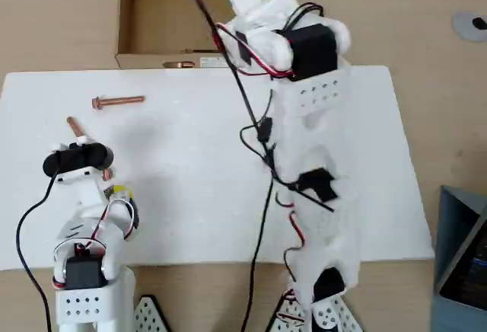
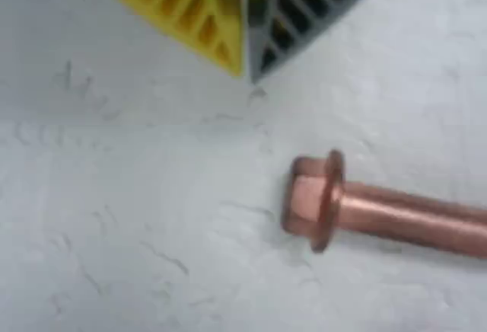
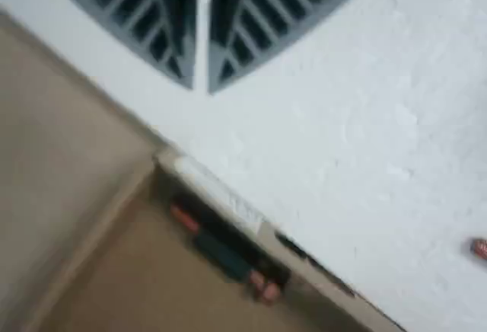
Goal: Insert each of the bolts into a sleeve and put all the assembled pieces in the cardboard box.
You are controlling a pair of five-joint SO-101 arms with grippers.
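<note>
Left tool (image 2: 248,71) hangs closed and empty over the white counter (image 2: 114,233), a copper bolt (image 2: 365,209) lying just beside its tips. Right tool (image 3: 199,81), apparently pinched narrow, hovers at the cardboard box (image 3: 217,195) rim.

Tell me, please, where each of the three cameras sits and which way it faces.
High view: fixed above the table, looking down on the white mat, cardboard box and both arms.
Left wrist view: on the left arm, looking down at a copper flange bolt on the mat; the left tool shows, shut.
Right wrist view: on the right arm, looking down at the box's corner; the right tool shows.
High and right wrist views share the box and mat.
</note>
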